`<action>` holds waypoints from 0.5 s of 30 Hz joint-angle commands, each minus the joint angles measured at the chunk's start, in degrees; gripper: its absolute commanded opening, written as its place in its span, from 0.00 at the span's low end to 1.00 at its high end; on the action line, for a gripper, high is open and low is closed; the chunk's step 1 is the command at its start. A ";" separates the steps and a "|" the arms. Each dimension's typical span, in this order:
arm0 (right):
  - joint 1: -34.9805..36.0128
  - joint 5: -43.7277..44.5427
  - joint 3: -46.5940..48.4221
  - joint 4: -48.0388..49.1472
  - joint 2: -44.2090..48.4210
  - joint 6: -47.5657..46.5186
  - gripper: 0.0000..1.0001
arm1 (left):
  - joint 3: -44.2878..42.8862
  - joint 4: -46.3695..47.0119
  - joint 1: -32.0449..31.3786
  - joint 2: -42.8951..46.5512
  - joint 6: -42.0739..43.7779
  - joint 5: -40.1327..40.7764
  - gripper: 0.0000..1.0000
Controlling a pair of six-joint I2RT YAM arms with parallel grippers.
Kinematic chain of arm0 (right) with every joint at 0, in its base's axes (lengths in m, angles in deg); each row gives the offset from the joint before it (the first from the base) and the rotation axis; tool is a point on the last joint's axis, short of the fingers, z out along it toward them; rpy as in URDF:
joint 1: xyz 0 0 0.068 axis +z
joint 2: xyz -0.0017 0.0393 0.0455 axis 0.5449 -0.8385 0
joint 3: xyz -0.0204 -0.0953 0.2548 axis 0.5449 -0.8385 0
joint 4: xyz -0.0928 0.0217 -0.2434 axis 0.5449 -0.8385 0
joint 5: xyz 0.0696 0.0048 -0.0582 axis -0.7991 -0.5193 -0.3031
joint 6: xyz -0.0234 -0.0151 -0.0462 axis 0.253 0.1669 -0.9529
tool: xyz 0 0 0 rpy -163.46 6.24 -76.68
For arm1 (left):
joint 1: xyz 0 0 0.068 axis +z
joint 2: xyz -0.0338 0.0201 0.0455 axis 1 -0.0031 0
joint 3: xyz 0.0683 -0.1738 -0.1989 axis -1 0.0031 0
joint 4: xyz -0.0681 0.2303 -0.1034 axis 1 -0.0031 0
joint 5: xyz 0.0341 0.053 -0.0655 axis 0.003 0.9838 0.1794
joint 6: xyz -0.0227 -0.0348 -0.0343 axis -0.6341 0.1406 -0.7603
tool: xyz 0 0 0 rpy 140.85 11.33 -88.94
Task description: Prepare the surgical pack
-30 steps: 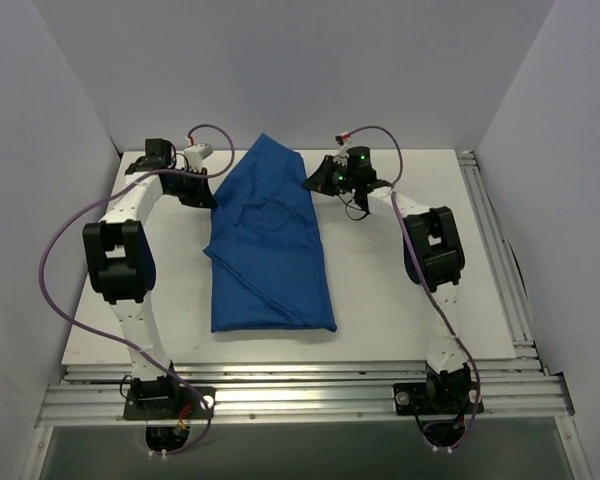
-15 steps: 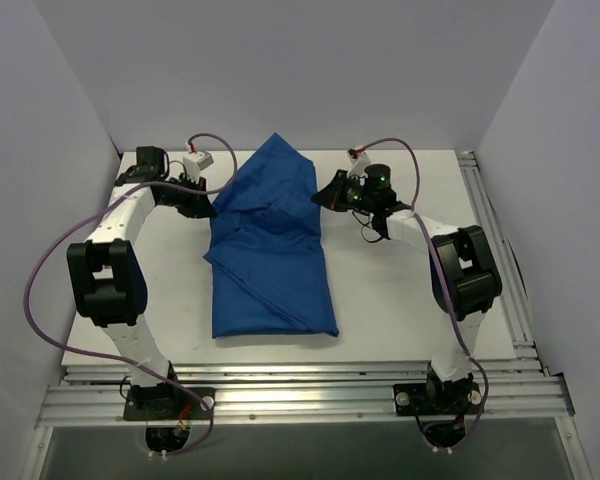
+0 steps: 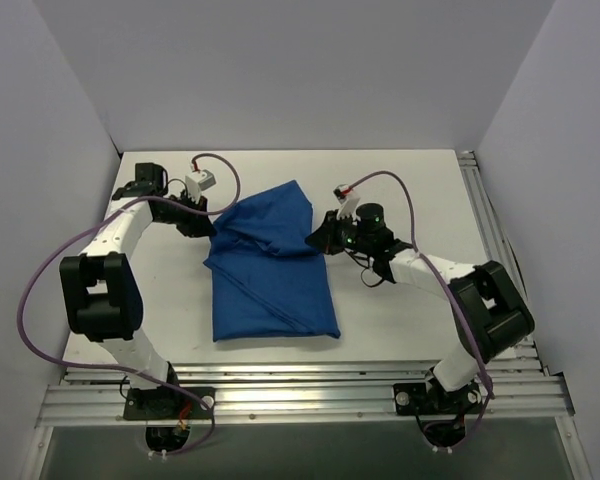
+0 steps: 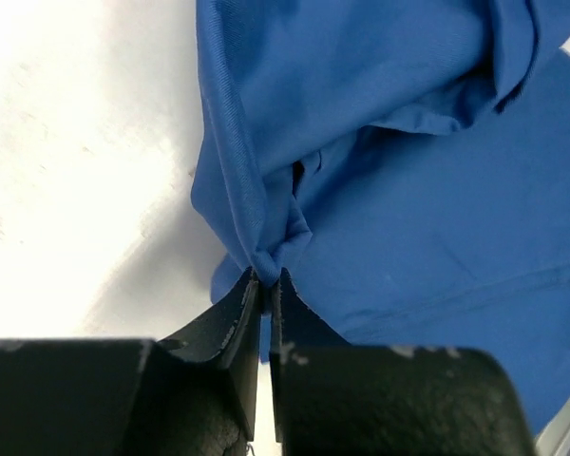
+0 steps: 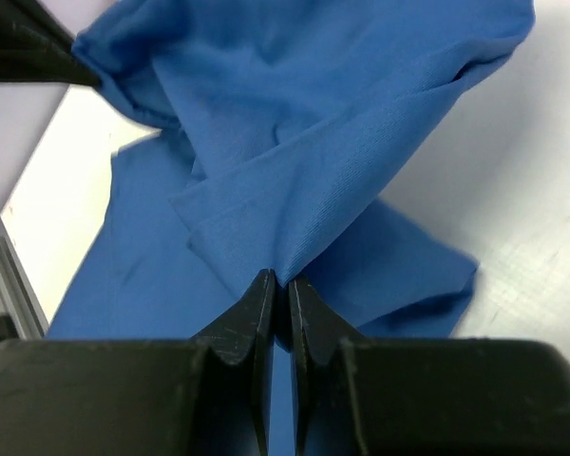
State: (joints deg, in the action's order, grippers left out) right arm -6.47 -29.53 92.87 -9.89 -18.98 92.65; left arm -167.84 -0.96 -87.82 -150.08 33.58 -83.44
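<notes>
Both arms have pulled back toward their bases since the earlier frame, dragging the far end of the surgical pack (image 3: 272,290) with them. That end stood as a tall peak reaching toward the back of the table. Now it is a lower peak, still reaching back beyond the two hands, doubled over the body of the pack.

Left gripper (image 3: 204,224): jaws narrow, a bunched edge of blue cloth pinched right at the tips, clear in the left wrist view. Right gripper (image 3: 317,240): jaws nearly together, holding a fold of the same cloth at the tips. The lifted flap spans from one hand to the other. The rest of the pack lies flat, nearside of both hands.

Progress, as a judgement: late stage. Side folds look done, since the pack is already a narrow oblong with straight long edges. No tray, instruments or gauze show, so contents are either wrapped inside or can't be confirmed. Left to do: lay the far flap down flat over the body, let go, and maybe tidy the near end.

Surface: white matte table (image 3: 410,320), lightly scuffed under the left hand, and the cloth slides on it without snagging. Aluminium rails (image 3: 300,395) run along the near and right edges. Plain pale walls (image 3: 300,70) close in the back and both sides.
</notes>
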 commanded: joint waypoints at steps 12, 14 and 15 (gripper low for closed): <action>6.85 8.99 -17.74 5.06 9.18 -1.90 0.00 | 4.27 -12.81 -0.94 1.46 15.19 -2.18 0.64; 6.85 9.61 -18.01 4.02 8.83 -4.62 0.00 | 2.69 -11.49 -0.95 1.02 13.00 -1.56 0.67; 6.85 9.52 -17.75 3.22 8.83 -5.59 0.00 | 1.81 -10.27 -0.95 1.10 12.03 -1.39 0.71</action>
State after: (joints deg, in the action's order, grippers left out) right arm -0.18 -21.07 75.40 -6.42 -9.67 90.94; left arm -162.37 -11.12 -88.39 -148.20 44.95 -84.10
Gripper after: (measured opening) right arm 0.034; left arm 0.683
